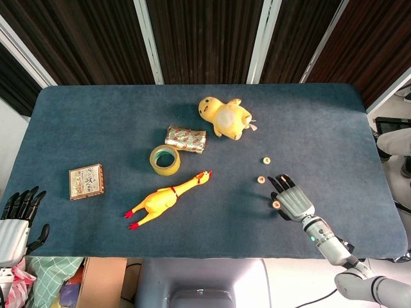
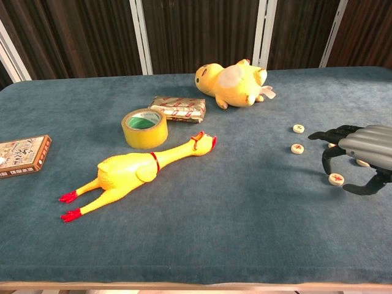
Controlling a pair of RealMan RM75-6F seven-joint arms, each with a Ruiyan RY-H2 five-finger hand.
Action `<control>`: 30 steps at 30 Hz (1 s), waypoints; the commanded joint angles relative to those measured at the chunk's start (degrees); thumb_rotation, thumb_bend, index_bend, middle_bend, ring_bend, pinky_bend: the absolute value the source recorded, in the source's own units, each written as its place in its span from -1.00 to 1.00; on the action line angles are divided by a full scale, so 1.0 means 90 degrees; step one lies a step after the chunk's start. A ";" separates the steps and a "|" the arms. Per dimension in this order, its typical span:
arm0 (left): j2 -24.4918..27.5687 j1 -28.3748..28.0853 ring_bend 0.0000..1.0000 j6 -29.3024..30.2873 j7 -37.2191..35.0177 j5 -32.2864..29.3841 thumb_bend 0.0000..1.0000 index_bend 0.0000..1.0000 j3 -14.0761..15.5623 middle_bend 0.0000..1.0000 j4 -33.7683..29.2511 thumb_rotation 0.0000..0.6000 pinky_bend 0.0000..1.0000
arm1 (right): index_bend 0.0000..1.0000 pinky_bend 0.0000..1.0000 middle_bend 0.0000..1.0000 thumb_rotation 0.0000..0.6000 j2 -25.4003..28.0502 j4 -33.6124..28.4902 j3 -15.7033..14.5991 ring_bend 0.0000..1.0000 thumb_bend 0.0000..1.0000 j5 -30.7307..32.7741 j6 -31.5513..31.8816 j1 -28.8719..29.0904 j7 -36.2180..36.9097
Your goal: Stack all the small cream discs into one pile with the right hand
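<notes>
The left hand (image 1: 14, 221) is hanging off the near-left corner of the tabletop (image 1: 321, 115), fingers apart and holding nothing. At the near right, the right hand (image 2: 361, 153) is arching palm-down over a cream disc (image 2: 335, 179), thumb and fingers spread on either side of it; whether they are touching it I cannot tell. Another disc (image 2: 362, 163) is peeking out from under the palm. Two more discs (image 2: 297, 148) (image 2: 298, 128) are lying just beyond the fingertips. Toward the middle, a rubber chicken (image 2: 138, 172) is lying beside a tape roll (image 2: 144, 128) and a foil packet (image 2: 177, 108), with a small box (image 2: 21, 155) at the left edge. Farthest back, a yellow plush duck (image 2: 233, 76) is lying on its side.
</notes>
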 commanded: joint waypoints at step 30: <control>0.0028 0.0032 -1.00 0.0065 -0.0074 0.0007 -0.13 -1.00 -0.0020 -1.00 -0.0016 1.00 -0.90 | 0.23 -1.00 -0.96 1.00 0.0388 0.0224 0.0581 -1.00 -0.06 0.1092 -0.0010 0.0115 -0.0290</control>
